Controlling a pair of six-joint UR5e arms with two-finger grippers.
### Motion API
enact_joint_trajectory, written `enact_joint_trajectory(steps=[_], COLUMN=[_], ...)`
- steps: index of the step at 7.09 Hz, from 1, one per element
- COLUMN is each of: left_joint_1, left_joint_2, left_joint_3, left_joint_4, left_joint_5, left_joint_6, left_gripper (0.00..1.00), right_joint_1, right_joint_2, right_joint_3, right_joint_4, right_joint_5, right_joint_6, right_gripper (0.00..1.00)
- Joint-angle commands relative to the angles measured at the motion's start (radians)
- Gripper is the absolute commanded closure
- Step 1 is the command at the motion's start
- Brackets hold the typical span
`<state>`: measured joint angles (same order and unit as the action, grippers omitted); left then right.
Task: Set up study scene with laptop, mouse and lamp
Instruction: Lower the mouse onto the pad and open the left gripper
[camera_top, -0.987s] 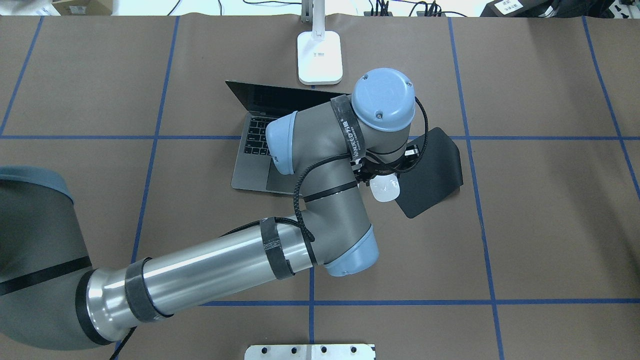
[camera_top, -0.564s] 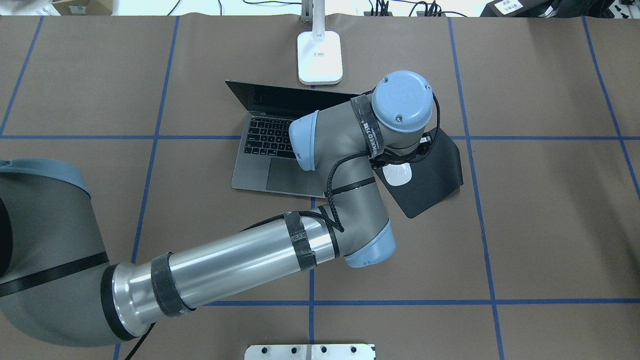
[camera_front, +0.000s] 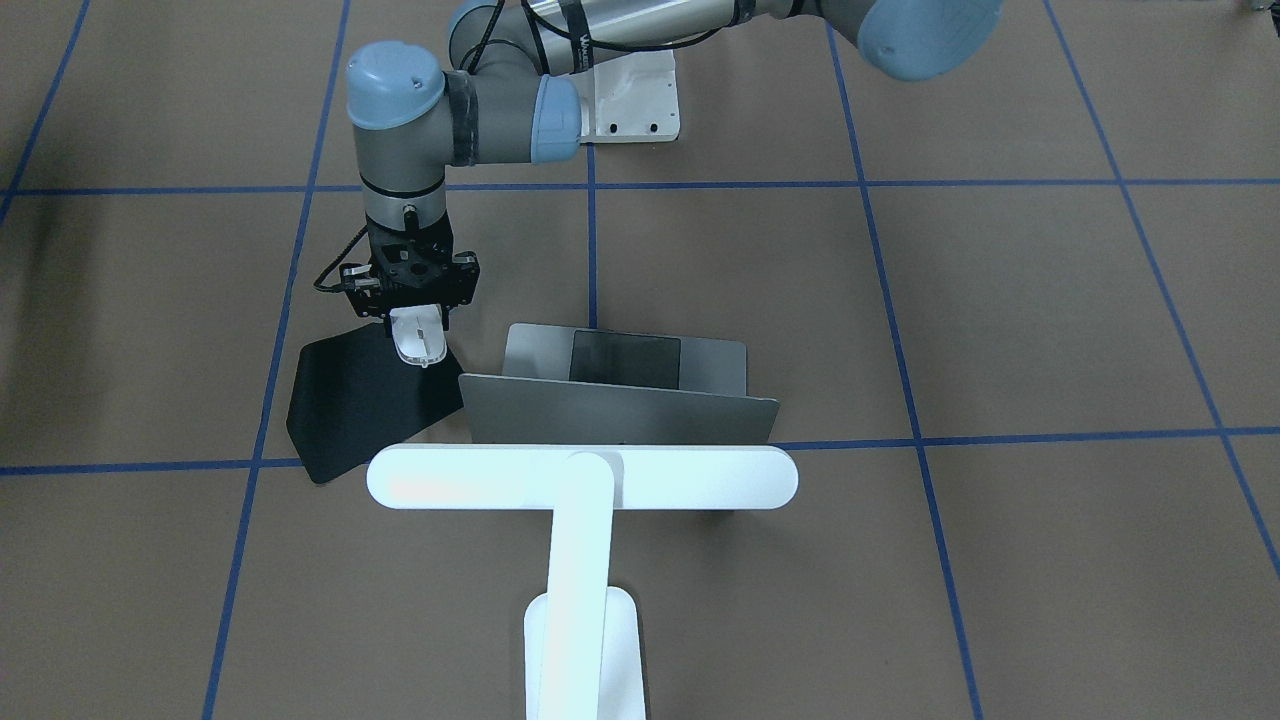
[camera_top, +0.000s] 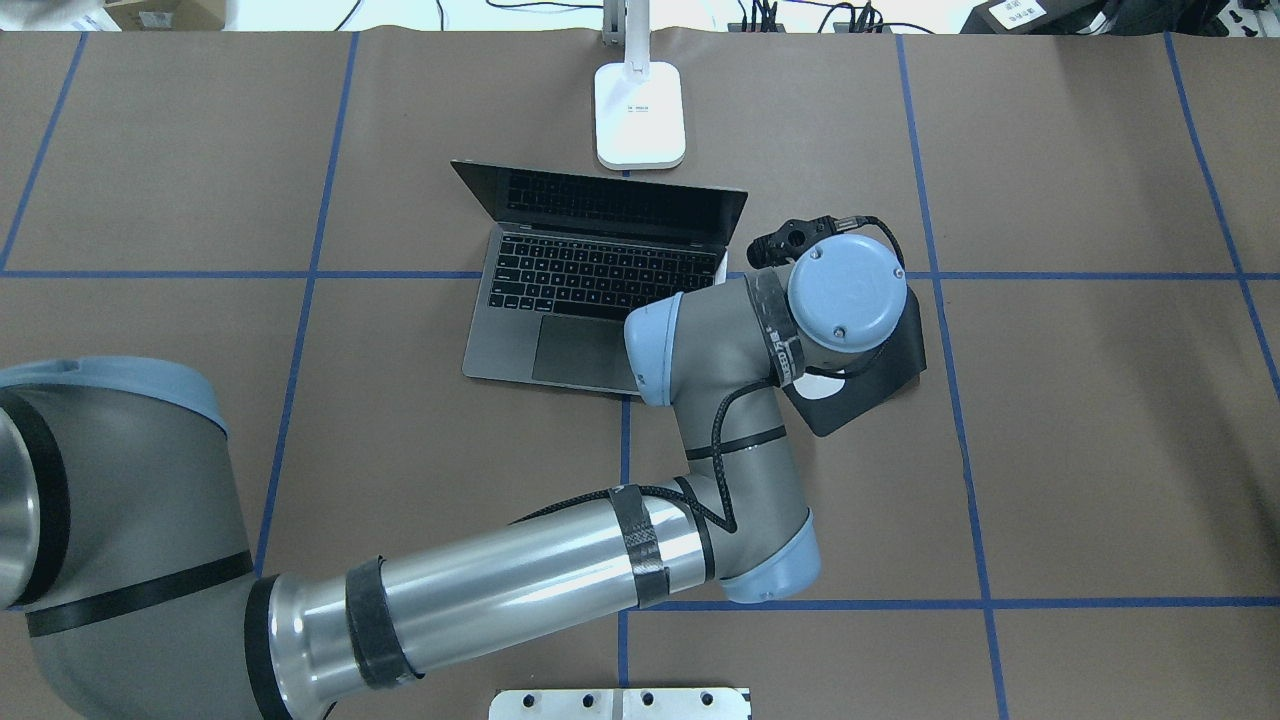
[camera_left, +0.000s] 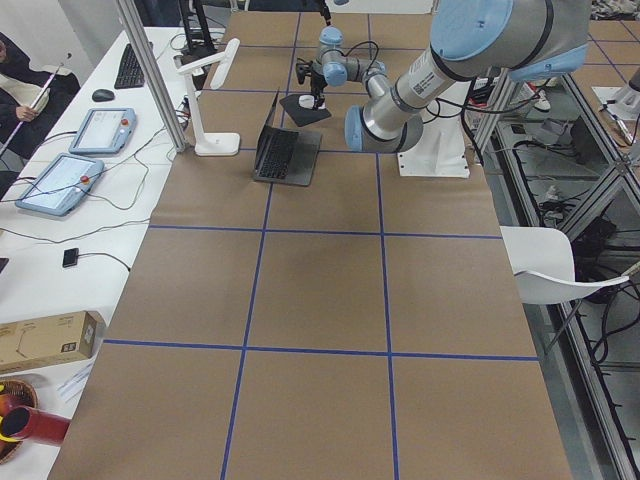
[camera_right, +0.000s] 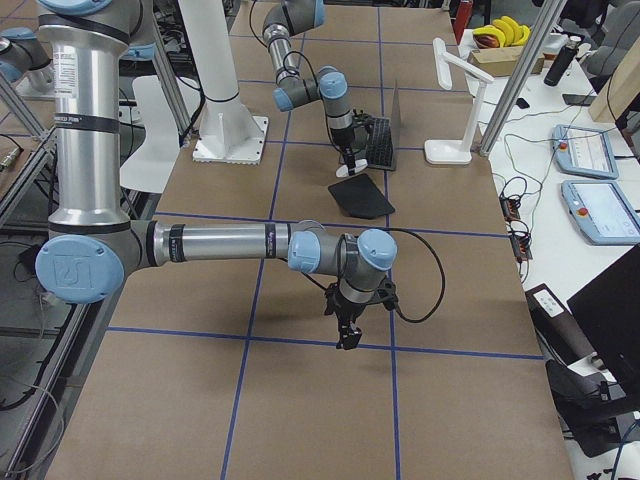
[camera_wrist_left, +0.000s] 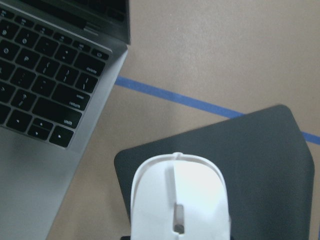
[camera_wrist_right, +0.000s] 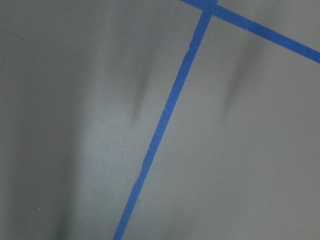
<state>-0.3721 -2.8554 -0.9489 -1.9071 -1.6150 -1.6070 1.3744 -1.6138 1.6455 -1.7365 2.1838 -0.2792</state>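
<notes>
The left claw (camera_front: 417, 318) is grasping the small glossy white oval mouse (camera_front: 419, 342) and holding it over the black flexible mat (camera_front: 350, 405). The mouse is not touching the mat. The mat is lying just right of the open thin grey metal laptop (camera_top: 590, 290). The large white T-shaped lamp (camera_front: 580, 478) is standing beyond the laptop's lid, on the far side. In the overhead view the left arm's wrist is hiding the mouse and covering the laptop's near right corner. The right claw (camera_right: 347, 335) is hanging over the bare brown bench (camera_top: 1080, 450), well apart. Whether it is clenched or released cannot be told.
</notes>
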Motion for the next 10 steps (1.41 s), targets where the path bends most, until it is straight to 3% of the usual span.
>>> enact_joint_trajectory(steps=[1, 2, 5, 6, 7, 8, 10], left_joint_1=[0.039, 0.042, 0.047, 0.03, -0.009, -0.065, -0.166], left_joint_2=[-0.008, -0.01, -0.015, -0.003, 0.042, 0.142, 0.398], left_joint_3=[0.018, 0.018, 0.006, -0.054, -0.162, -0.361, -0.789], left_joint_4=[-0.027, -0.027, -0.026, -0.006, 0.102, 0.222, 0.446], left_joint_5=[0.067, 0.075, 0.096, 0.075, -0.024, -0.131, -0.256], left_joint_6=[-0.034, -0.056, -0.062, -0.004, 0.036, 0.08, 0.253], left_gripper=[0.53, 0.16, 0.12, 0.11, 0.07, 0.02, 0.02], right_joint_1=[0.0, 0.0, 0.0, 0.0, 0.0, 0.021, 0.041], right_joint_2=[0.0, -0.002, 0.003, 0.009, 0.023, 0.034, 0.06], right_joint_3=[-0.001, -0.001, 0.0, 0.0, -0.001, -0.003, -0.004], right_joint_4=[0.0, 0.0, 0.0, 0.0, -0.002, -0.002, 0.0], right_joint_5=[0.002, 0.002, 0.004, 0.002, 0.001, 0.002, -0.001], right_joint_6=[0.0, 0.0, 0.002, 0.005, 0.006, 0.008, 0.009], right_gripper=[0.0, 0.0, 0.0, 0.0, 0.0, 0.0, 0.0])
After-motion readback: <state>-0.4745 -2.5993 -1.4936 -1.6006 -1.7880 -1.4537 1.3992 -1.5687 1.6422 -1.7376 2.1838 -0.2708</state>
